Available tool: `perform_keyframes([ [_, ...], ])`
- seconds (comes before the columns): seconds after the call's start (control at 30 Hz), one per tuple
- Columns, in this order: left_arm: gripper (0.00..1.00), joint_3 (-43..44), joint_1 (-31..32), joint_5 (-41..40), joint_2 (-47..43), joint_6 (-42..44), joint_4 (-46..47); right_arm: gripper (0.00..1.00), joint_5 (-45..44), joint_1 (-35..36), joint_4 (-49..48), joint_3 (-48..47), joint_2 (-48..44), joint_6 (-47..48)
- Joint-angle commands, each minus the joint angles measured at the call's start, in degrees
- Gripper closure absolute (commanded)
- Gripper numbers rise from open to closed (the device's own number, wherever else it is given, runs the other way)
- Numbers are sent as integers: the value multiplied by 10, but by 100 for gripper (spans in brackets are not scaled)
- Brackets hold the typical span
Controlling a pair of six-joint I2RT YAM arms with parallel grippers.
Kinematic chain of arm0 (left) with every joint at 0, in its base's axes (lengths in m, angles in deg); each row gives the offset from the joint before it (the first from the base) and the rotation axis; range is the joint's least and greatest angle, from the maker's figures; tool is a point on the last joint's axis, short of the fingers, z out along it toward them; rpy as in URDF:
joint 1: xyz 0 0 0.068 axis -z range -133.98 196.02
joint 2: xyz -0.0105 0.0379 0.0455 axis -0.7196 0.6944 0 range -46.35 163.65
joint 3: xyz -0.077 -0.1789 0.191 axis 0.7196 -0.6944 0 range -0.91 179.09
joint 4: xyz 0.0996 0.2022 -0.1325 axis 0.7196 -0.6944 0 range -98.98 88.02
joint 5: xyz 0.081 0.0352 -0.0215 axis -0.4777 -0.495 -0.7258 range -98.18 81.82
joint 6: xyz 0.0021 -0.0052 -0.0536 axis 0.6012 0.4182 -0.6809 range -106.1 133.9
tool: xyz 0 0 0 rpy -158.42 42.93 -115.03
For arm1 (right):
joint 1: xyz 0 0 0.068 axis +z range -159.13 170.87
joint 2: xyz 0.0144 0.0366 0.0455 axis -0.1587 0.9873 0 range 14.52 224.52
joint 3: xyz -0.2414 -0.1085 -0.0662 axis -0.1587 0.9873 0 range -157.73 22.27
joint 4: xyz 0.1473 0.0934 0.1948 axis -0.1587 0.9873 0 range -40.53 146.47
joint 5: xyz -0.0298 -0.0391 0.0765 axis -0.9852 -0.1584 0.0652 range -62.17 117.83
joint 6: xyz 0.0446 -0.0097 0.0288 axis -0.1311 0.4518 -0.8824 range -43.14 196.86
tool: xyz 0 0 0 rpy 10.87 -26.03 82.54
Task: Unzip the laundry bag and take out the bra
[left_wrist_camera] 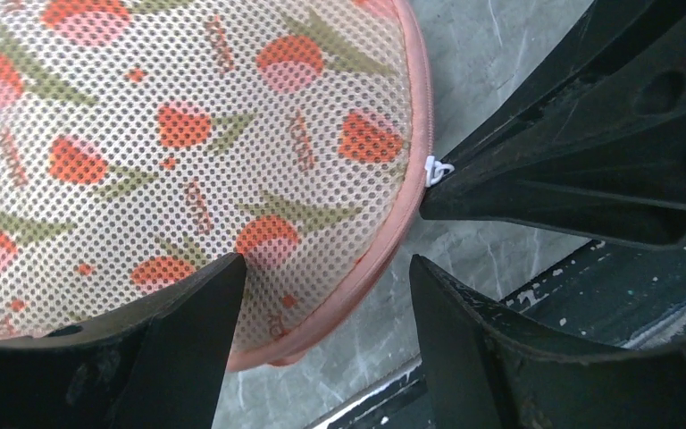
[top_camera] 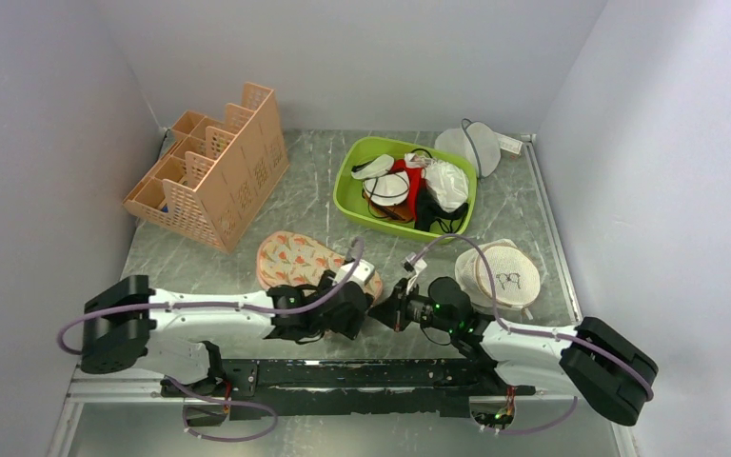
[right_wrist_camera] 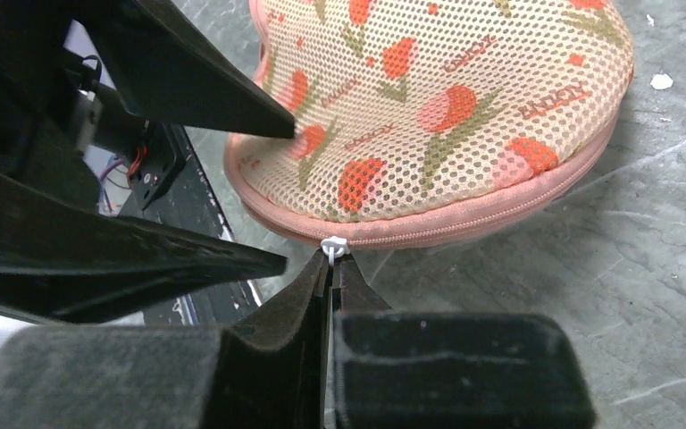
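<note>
Laundry bag point(top_camera: 300, 259) is lying near the front of the table point(top_camera: 522, 211); right gripper point(right_wrist_camera: 332, 268) is pinching its white zip pull point(right_wrist_camera: 333, 244) between closed fingers, while left gripper point(left_wrist_camera: 326, 264), fingers spread, is straddling the rim, presumably to brace it; bra unseen

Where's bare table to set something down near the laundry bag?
Bare table between the peach organizer and green bin, and behind the laundry bag. Crowded: left end effector and right end effector meet at the bag's zipper pull, round mesh pouch on the right.
</note>
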Motion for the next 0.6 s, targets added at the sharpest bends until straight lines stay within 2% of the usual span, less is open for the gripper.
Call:
perform_keyframes([
  [0.0, 24, 25, 3, 24, 43, 31, 60, 100, -10, 3, 12, -4, -14, 5],
  [0.17, 46, 53, 3, -47, 87, -18, -16, 100, -12, 2, 12, -6, -5, 7],
  [0.33, 61, 17, 3, -57, 58, -47, -28, 100, -41, -1, 19, 1, -7, 8],
  [0.37, 68, 9, 3, -57, 51, -53, -28, 100, -45, -6, 22, 2, -5, 11],
  [0.5, 88, -13, 3, -45, 45, -72, -40, 100, -21, -63, 22, 0, 20, 16],
  [0.57, 93, -22, 3, -38, 46, -80, -42, 100, 17, -114, 1, 2, 43, 17],
])
